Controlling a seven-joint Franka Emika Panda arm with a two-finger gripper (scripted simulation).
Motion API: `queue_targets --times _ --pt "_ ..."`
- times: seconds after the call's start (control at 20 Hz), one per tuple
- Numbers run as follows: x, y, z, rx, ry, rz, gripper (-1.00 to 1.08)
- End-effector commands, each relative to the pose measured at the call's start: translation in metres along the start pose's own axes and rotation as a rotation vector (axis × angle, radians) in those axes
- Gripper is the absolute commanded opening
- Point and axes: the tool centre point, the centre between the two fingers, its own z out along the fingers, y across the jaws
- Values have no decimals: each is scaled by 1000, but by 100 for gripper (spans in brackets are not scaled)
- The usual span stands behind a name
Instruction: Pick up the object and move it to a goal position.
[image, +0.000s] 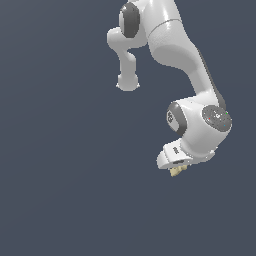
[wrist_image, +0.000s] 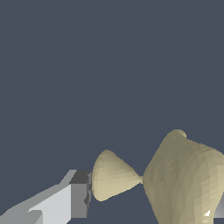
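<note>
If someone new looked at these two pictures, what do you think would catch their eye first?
Probably the white arm curving down the exterior view's right side against a plain dark blue-grey background, with the gripper at its lower end. Next, the tiny pale yellow-tan object peeking out just beneath that gripper. In the wrist view this knobbly object fills the lower corner, one finger touching its cone-shaped protrusion.

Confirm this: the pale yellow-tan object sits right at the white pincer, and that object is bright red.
Wrong on colour only. The object is pale yellow-tan, not red, as the wrist view shows. It does sit right at the white pincer.
</note>
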Motion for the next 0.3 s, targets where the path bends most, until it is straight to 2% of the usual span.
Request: queue_targets --times 0.0,0.25 --pt "3 -3 -2 0 0 1 -100" --pt "5 -4 -2 0 0 1 -100"
